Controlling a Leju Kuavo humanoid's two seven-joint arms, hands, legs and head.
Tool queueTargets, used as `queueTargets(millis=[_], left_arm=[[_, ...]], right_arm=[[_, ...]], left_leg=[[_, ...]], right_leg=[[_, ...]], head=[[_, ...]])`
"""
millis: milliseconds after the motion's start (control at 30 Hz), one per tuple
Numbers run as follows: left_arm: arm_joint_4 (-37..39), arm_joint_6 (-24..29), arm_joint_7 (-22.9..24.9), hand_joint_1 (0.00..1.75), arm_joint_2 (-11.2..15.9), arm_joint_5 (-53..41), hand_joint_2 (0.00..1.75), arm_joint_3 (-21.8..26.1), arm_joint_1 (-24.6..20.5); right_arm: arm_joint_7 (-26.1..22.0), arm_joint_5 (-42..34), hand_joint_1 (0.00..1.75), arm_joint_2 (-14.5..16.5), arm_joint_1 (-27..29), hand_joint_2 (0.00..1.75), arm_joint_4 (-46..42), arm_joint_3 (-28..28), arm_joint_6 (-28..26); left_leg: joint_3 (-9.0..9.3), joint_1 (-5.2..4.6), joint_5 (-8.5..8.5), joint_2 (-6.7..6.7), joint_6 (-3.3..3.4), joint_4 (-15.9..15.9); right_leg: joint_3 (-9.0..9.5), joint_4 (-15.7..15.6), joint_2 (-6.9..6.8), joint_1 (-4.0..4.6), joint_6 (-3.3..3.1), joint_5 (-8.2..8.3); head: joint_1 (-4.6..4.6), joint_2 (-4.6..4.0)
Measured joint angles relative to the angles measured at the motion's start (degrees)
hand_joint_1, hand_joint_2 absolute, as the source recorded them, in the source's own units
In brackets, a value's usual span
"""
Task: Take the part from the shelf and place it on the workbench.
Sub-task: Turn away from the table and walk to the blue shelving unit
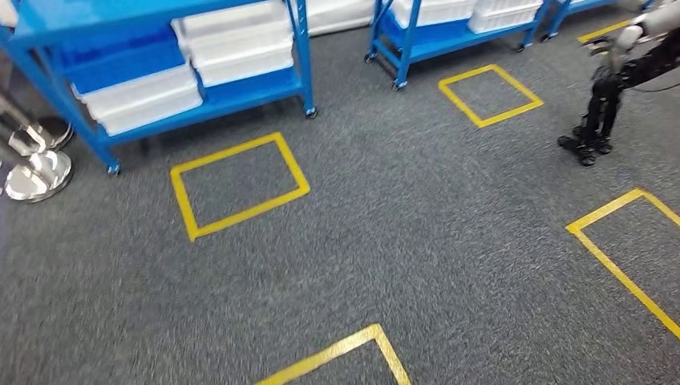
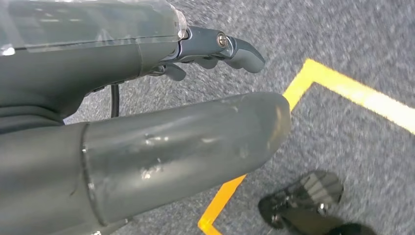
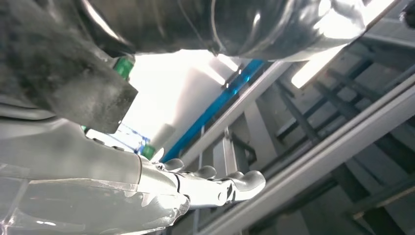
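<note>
**Shelves ahead, hands empty**

White bins sit on the blue shelf; which holds the part is unclear. Left hand and right hand hold nothing, fingers loosely extended. Yellow tape squares mark the grey carpet.

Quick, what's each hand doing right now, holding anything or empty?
Left hand: empty, hanging over the grey carpet; fingers look partly curled, so open or closed cannot be told.
Right hand: open, fingers stretched out, holding nothing.

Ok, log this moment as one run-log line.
phase: walking, facing blue shelf | left hand: holds nothing | right hand: holds nothing | part: not picked yet
</note>
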Motion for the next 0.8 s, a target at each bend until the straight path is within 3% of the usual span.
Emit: queueTargets(millis=[33,67,100,167,233,300,367,433,467,500,533,567,600,667,733,800], left_arm=[[0.0,0.0,0.0,0.0,0.0,0.0,0.0,0.0,0.0],[0.0,0.0,0.0,0.0,0.0,0.0,0.0,0.0,0.1],[0.0,0.0,0.0,0.0,0.0,0.0,0.0,0.0,0.1],[0.0,-0.1,0.0,0.0,0.0,0.0,0.0,0.0,0.1],[0.0,-0.1,0.0,0.0,0.0,0.0,0.0,0.0,0.1],[0.0,-0.1,0.0,0.0,-0.1,0.0,0.0,0.0,0.2],[0.0,-0.1,0.0,0.0,-0.1,0.0,0.0,0.0,0.4],[0.0,0.0,0.0,0.0,-0.1,0.0,0.0,0.0,0.3],[0.0,0.0,0.0,0.0,-0.1,0.0,0.0,0.0,0.2],[0.0,0.0,0.0,0.0,-0.1,0.0,0.0,0.0,0.2],[0.0,0.0,0.0,0.0,-0.1,0.0,0.0,0.0,0.2],[0.0,0.0,0.0,0.0,-0.1,0.0,0.0,0.0,0.3],[0.0,-0.1,0.0,0.0,-0.1,0.0,0.0,0.0,0.3],[0.0,-0.1,0.0,0.0,0.0,0.0,0.0,0.0,0.3],[-0.1,0.0,0.0,0.0,0.2,0.0,0.0,0.0,0.3],[-0.1,0.0,0.0,0.0,0.2,0.0,0.0,0.0,0.3]], right_arm=[[0.0,0.0,0.0,-0.1,0.0,0.0,0.0,0.0,0.0],[0.0,0.0,0.0,-0.1,0.0,0.0,0.0,0.0,0.0],[0.0,0.0,0.0,-0.2,0.0,0.0,0.0,0.0,0.0],[0.0,0.0,0.0,-0.3,0.0,0.0,0.0,0.0,0.0],[0.0,0.0,0.0,-0.3,0.1,0.0,0.0,0.0,0.0],[0.0,0.0,0.0,-0.1,0.1,0.0,0.0,0.0,0.0],[0.0,0.0,0.0,0.3,0.1,0.0,0.0,0.0,0.0],[0.0,0.0,0.0,0.4,0.1,0.0,-0.1,0.0,0.0],[0.0,0.0,0.0,0.4,0.1,0.0,-0.1,0.0,0.0],[0.0,0.0,0.0,0.3,0.0,0.0,-0.1,0.0,0.0],[0.0,0.0,0.0,0.3,0.1,0.0,-0.1,0.0,0.0],[0.0,0.0,0.0,0.2,0.1,0.0,-0.1,0.0,0.0],[0.0,0.0,0.0,0.2,0.1,0.0,-0.1,0.0,0.0],[0.0,0.0,0.0,0.2,0.1,0.0,-0.1,0.0,0.0],[0.0,0.0,0.0,0.2,0.1,0.0,-0.1,0.0,0.0],[0.0,0.0,0.0,0.3,0.2,0.0,-0.1,0.0,0.0]], left_leg=[[0.06,0.06,-0.09,-0.83,-0.07,0.2],[0.12,0.16,-0.26,-1.65,-0.23,0.5],[0.21,0.3,-0.55,-2.54,-0.47,0.9],[-0.17,0.52,-1.25,-4.19,-1.16,2.1],[-1.01,0.64,-1.5,-5.69,-1.83,3.0],[-1.54,0.7,-1.38,-6.91,-2.34,3.1],[-2.35,0.6,-2.53,-5.38,-2.91,4.7],[-5.08,0.62,-5.84,-1.84,-3.4,10.6],[-6.99,0.72,-7.59,-0.74,-3.52,14.6],[-8.66,0.81,-8.7,-0.24,-3.55,17.9],[-9.5,0.85,-8.72,-0.08,-3.46,19.4],[-9.18,0.82,-7.55,-0.06,-3.24,18.6],[-7.77,0.71,-5.49,-0.03,-2.82,15.6],[-3.75,0.25,-1.99,0.41,-1.35,7.8],[-1.55,-0.09,-1.21,0.92,-0.27,3.5],[-1.1,-0.17,-1.23,0.99,-0.1,2.4]], right_leg=[[-0.86,0.9,0.13,-0.19,0.2,0.55],[-0.64,-0.4,0.21,-0.39,0.39,2.27],[0.52,-3.6,0.56,-0.67,0.65,4.82],[3.38,-10.5,2.89,-1.11,1.06,7.92],[4.26,-12.8,4.31,-1.09,0.74,8.02],[4.12,-12.8,3.16,-1.06,-0.07,7.98],[4.41,-13.0,1.83,-1.16,-0.8,7.97],[4.7,-13.2,0.5,-0.9,-1.33,7.92],[4.74,-13.2,-0.1,-0.72,-1.52,7.85],[4.77,-13.2,-0.6,-0.54,-1.59,7.79],[4.84,-13.2,-1.02,-0.38,-1.65,7.7],[4.97,-13.2,-1.42,-0.19,-1.69,7.59],[5.21,-13.2,-1.78,0.01,-1.72,7.47],[5.73,-13.4,-2.51,0.27,-1.77,7.22],[5.88,-13.6,-2.95,0.27,-1.53,7.24],[6.01,-14.1,-3.13,0.22,-1.01,7.49]], head=[[-0.01,0.0],[-0.01,0.0],[-0.01,0.0],[-0.01,0.0],[0.02,0.0],[0.02,0.01],[-0.09,0.01],[-0.24,0.01],[-0.31,0.01],[-0.31,0.01],[-0.32,0.01],[-0.32,0.0],[-0.33,0.0],[-0.31,0.01],[-0.3,0.01],[-0.32,0.0]])
